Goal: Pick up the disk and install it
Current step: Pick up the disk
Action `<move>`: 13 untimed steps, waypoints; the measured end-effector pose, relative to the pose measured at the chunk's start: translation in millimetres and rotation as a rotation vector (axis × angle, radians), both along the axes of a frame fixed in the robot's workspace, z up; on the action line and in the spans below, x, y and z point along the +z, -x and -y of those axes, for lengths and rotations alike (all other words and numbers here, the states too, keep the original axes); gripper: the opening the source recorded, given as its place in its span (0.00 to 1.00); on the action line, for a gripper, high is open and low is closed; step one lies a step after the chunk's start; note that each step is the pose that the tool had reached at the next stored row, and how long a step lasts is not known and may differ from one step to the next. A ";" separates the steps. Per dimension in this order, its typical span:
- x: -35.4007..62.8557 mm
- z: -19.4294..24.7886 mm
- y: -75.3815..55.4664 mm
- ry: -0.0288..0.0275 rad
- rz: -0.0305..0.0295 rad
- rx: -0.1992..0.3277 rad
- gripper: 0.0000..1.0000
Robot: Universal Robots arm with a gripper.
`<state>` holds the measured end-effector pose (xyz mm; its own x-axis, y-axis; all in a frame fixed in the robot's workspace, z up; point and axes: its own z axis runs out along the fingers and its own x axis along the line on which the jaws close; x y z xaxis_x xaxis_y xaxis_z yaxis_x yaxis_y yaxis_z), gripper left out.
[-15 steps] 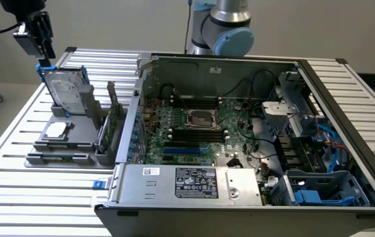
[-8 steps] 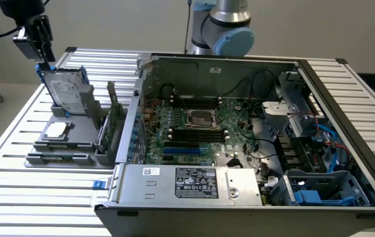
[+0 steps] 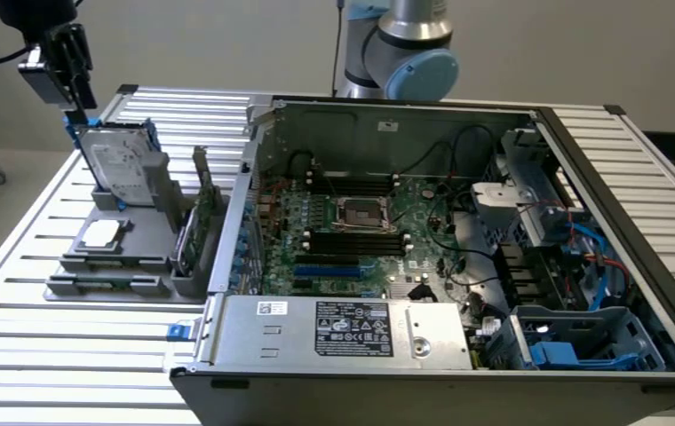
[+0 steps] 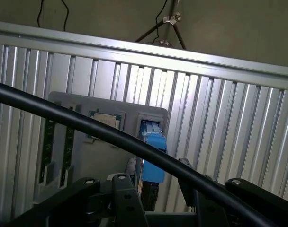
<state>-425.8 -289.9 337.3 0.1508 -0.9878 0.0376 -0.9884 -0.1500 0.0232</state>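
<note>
Disk point(image 3: 121, 164) stands upright in the grey holder point(image 3: 100, 266) on the counter point(image 3: 29, 346), beside the open computer case point(image 3: 397, 108). Hand point(image 3: 77, 105) straddles its blue top edge, fingers apart, nothing clamped. Advisable: centre the fingers squarely across the frame before closing.

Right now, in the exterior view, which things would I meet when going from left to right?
Disk → green card → processor socket → blue cage
</note>
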 end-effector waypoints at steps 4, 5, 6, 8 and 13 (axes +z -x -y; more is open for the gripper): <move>0.1 8.0 -0.2 -0.0031 -0.0026 0.000 0.48; -0.5 10.7 -0.2 -0.0042 -0.0025 -0.001 0.48; -1.3 12.7 -0.2 -0.0053 -0.0025 -0.001 0.48; -3.0 13.5 -0.9 -0.0092 -0.0025 -0.001 0.48; -6.2 13.6 -4.0 -0.0213 -0.0024 -0.001 0.48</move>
